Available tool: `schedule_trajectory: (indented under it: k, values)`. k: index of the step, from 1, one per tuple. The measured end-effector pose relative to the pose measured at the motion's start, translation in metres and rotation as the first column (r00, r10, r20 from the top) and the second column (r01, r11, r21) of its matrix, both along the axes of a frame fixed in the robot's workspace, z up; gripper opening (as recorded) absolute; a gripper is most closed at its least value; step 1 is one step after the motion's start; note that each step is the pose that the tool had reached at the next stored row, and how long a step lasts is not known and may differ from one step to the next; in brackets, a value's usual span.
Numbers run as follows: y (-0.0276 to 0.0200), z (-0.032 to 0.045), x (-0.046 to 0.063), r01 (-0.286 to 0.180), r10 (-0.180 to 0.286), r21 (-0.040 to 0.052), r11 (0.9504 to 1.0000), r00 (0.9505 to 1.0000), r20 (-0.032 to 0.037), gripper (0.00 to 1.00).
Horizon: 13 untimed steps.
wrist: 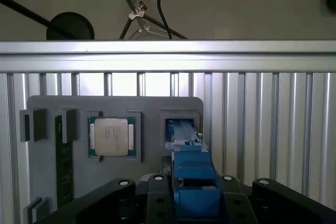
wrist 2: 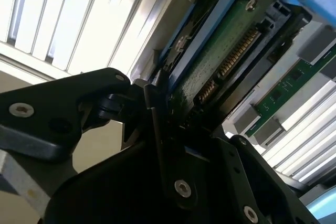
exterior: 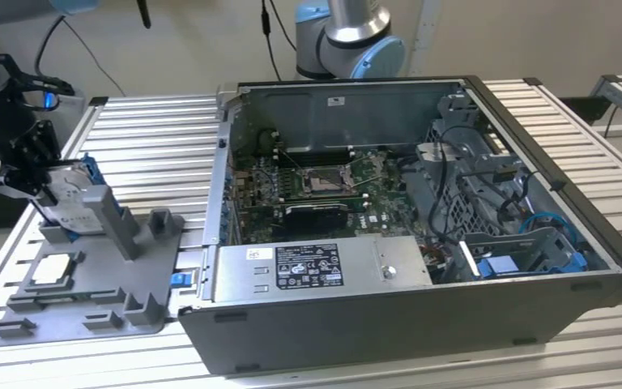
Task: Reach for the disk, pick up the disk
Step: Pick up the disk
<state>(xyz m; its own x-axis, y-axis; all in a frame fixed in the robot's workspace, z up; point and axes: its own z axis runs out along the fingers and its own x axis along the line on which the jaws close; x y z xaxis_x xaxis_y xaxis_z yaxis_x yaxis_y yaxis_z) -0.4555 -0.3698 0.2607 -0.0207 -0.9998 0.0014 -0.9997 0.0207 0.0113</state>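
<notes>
The disk (exterior: 74, 214) stands on edge in the slot of the grey fixture plate (exterior: 95, 301) at the exterior view's left, silver with a white label and a blue frame. My black gripper (exterior: 49, 198) comes down over it from above. In the first wrist view the disk's blue frame (wrist: 187, 161) runs edge-on out of the slot, and the gripper (wrist: 192, 195) has a finger pressed against each side of it. The second wrist view shows the disk's green circuit board (wrist 2: 226, 51) with a dark finger (wrist 2: 157, 129) against its edge.
A small silver square chip (wrist: 111, 136) and a green memory stick (wrist: 64, 156) lie in the same fixture (wrist: 152, 108). An open computer case (exterior: 398, 243) fills the middle of the slatted aluminium table (exterior: 149, 146). A second arm's base (exterior: 349, 40) stands behind it.
</notes>
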Motion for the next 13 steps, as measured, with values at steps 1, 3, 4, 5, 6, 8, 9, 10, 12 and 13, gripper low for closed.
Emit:
schedule_trajectory:
  k: [1,3,4,5,6,8,9,10,12,13]
  values:
    - [0.0000,0.0000,0.0000,0.000,0.000,0.0000,1.0000,1.0000,0.0000,0.00]
    - [0.0000,0.0000,0.0000,0.000,0.000,0.0000,1.0000,1.0000,0.0000,0.00]
    - [0.0000,0.0000,0.0000,0.000,0.000,0.0000,1.0000,1.0000,0.0000,0.00]
    - [0.0000,0.0000,0.0000,0.000,0.000,0.0000,1.0000,1.0000,0.0000,0.00]
    - [0.0000,0.0000,0.0000,0.000,0.000,0.0000,1.0000,1.0000,0.0000,0.00]
    - [0.0000,0.0000,0.0000,0.000,0.000,0.0000,1.0000,1.0000,0.0000,0.00]
    - [0.0000,0.0000,0.0000,0.000,0.000,0.0000,1.0000,1.0000,0.0001,0.00]
    - [0.0000,0.0000,0.0000,0.000,0.000,0.0002,1.0000,1.0000,0.0002,0.00]
    - [0.0000,0.0005,0.0000,0.000,0.000,0.0002,1.0000,1.0000,0.0003,0.00]
    - [0.0000,0.0009,0.0000,0.000,0.000,0.0001,1.0000,1.0000,0.0001,0.00]
